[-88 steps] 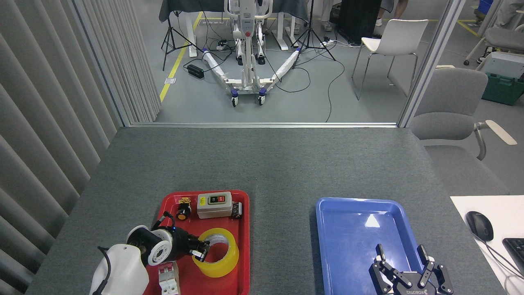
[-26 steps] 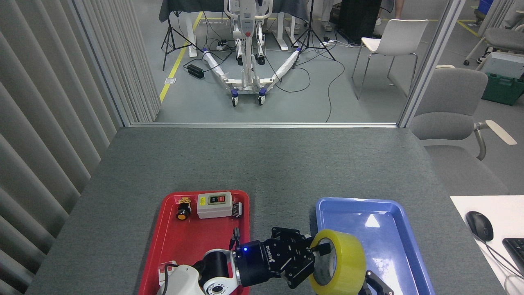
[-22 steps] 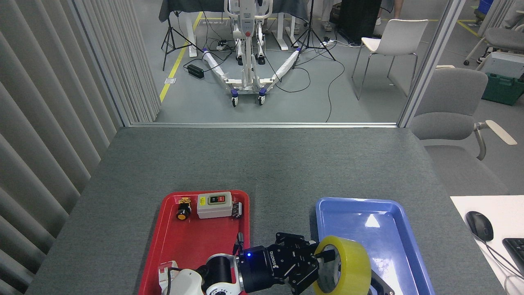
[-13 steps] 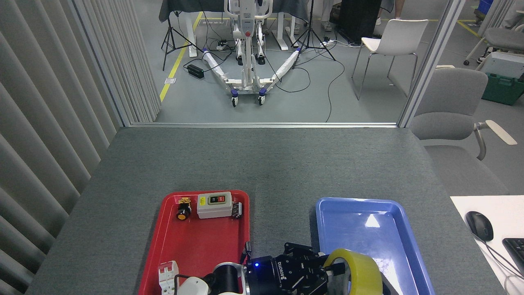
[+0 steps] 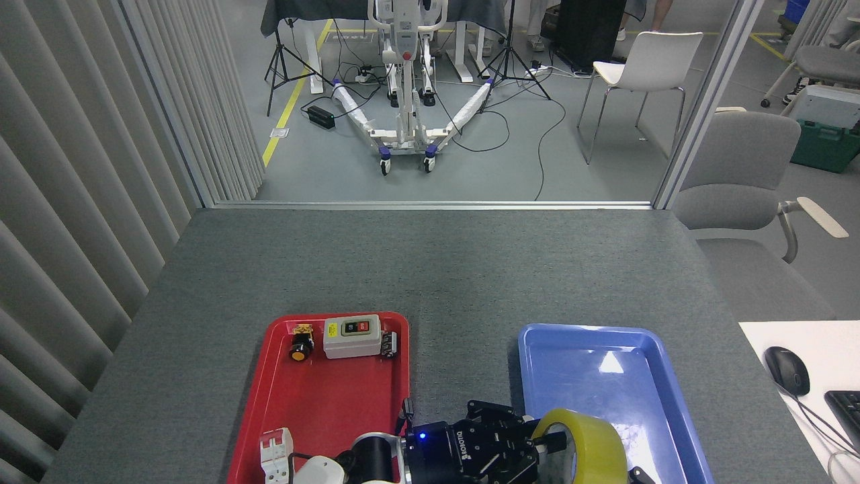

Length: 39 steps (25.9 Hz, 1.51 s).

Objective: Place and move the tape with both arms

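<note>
The yellow tape (image 5: 594, 444) stands on its edge at the bottom of the head view, over the near left corner of the blue tray (image 5: 591, 331). My left gripper (image 5: 547, 444) reaches in from the left and is shut on the roll. One black finger sits inside the whitish core and the others are against the outside. Of my right gripper (image 5: 638, 476) only a dark sliver shows at the bottom edge, just right of the roll. The tape and the frame edge hide the rest of it.
The red tray (image 5: 322, 396) on the left holds a grey switch box (image 5: 351, 336), a black-and-yellow push button (image 5: 300, 349) and a white breaker (image 5: 277, 449). A white desk with a mouse (image 5: 787, 370) and keyboard lies at the right. Grey felt table stretches ahead.
The left gripper lifted the tape out of the red tray and carried it right to the blue tray, then moved toward the bottom edge. Over the last half second it barely moved.
</note>
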Each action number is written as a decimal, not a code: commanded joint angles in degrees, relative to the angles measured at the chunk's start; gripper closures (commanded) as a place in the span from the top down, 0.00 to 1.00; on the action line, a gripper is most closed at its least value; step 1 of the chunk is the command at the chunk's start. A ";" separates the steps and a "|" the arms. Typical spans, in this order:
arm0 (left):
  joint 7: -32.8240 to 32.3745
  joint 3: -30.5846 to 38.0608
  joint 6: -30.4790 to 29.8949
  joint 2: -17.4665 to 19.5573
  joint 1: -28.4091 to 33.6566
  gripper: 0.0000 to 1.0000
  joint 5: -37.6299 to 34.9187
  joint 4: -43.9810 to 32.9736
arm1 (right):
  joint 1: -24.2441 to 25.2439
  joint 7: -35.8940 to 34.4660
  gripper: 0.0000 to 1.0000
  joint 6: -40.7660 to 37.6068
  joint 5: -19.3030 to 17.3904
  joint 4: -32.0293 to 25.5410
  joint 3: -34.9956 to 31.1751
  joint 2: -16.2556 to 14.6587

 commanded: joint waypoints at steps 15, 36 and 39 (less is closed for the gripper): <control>-0.90 0.06 0.06 -0.25 0.01 0.00 -2.23 2.14 | 0.22 -4.14 0.97 0.04 -2.21 0.07 -1.37 -0.08; -1.16 -0.47 0.06 -1.83 0.01 0.09 -6.63 3.28 | 0.30 -3.79 0.44 0.04 -2.12 0.07 -0.05 0.45; -0.90 -0.38 0.06 -2.01 0.01 0.59 -7.51 3.37 | 0.39 -3.79 0.36 0.04 -2.12 0.16 -0.31 0.27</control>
